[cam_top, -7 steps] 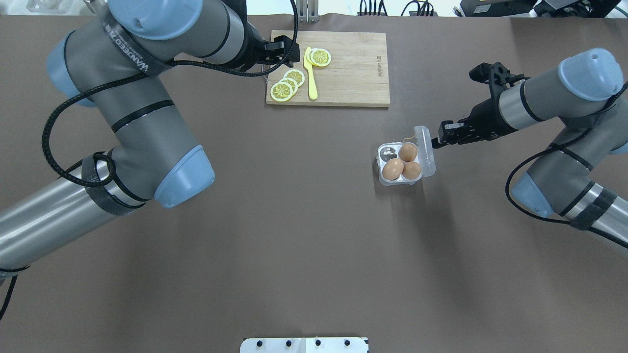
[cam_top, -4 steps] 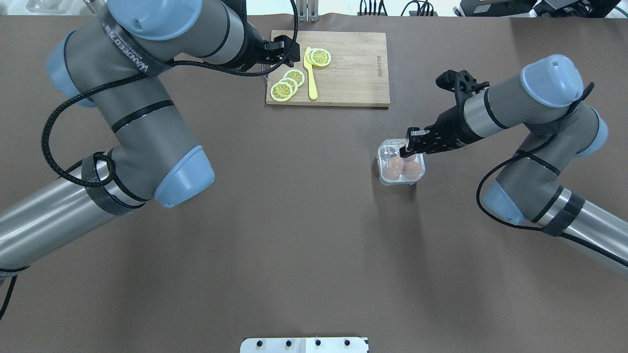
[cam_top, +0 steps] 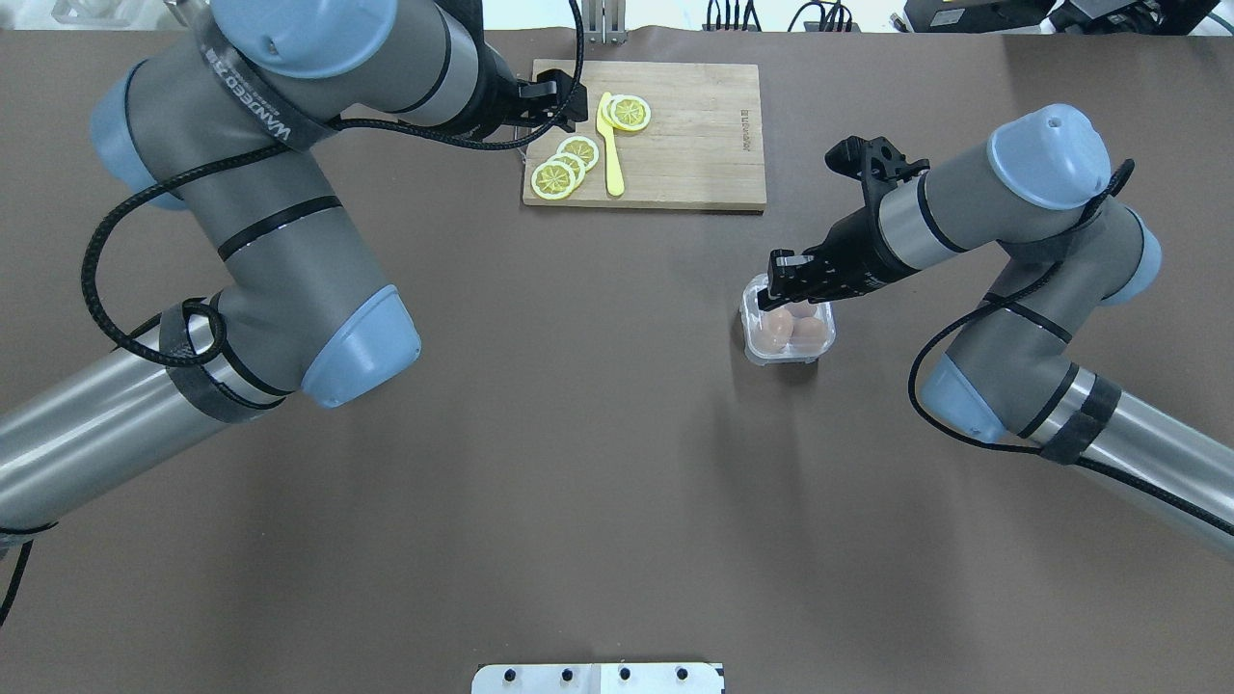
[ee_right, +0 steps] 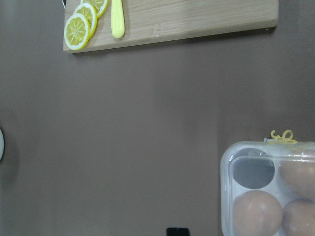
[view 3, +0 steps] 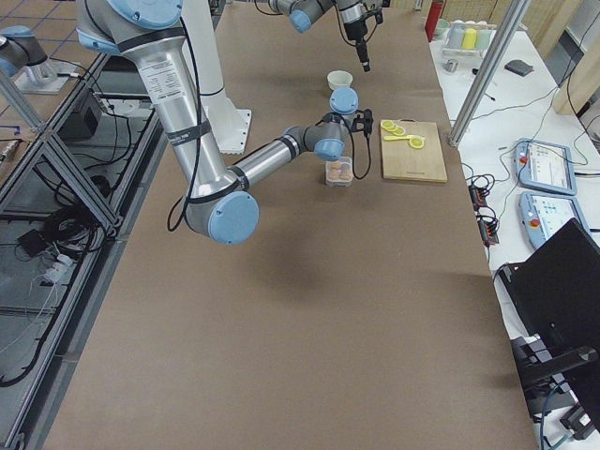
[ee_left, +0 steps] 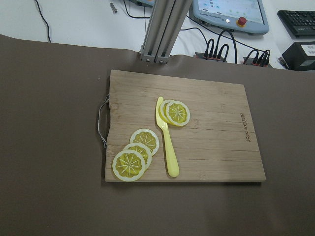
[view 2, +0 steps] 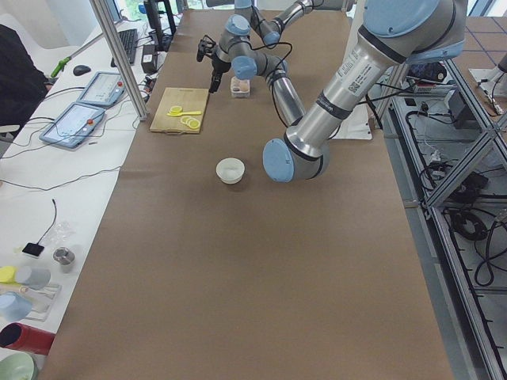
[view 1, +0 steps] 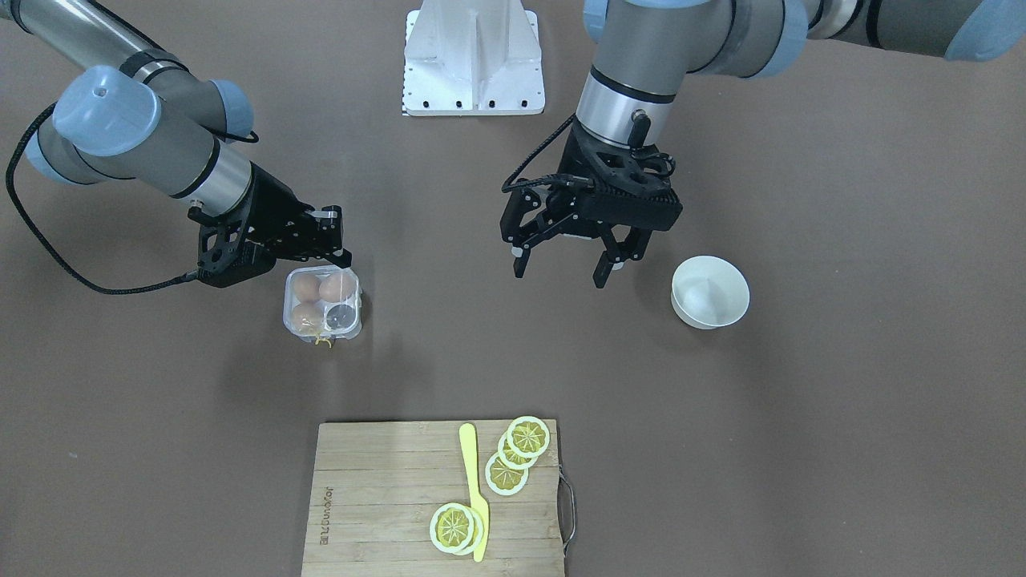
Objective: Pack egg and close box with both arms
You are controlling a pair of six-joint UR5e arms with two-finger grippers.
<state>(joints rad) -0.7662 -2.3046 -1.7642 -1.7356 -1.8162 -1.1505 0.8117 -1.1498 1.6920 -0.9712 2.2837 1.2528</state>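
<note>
the right tool (cam_top: 779, 280) has its fingers drawn narrow with nothing between them, and it hangs over the side of the box (cam_top: 791, 337) that faces the other arm; whether it bears on the lid (view 1: 321, 303) i cannot tell from where i stand. the left tool (view 1: 559, 268) is spread wide and holds nothing, up in the air well apart from the box, between it and the white bowl (view 1: 710, 292). three eggs (view 1: 305, 287) sit in the box under the clear lid, which looks folded down; the fourth cell (ee_right: 253, 168) shows dark, with no egg in it

what worries me: the lid looks laid down rather than snapped, so it may spring open once the right tool lifts. the box is light and nothing braces it, so a push on one side could tip it or skate it across the worktop (cam_top: 578, 434). a hard press could bear on the egg tops and crack one. and latching it now would leave a cell unfilled

room is generous: open brown worktop lies on every side of the box, the cutting board (cam_top: 675, 145) with its lemon slices (cam_top: 564, 169) and yellow knife (cam_top: 610, 145) is well apart on the far side, and the worktop's edges are nowhere near
</note>
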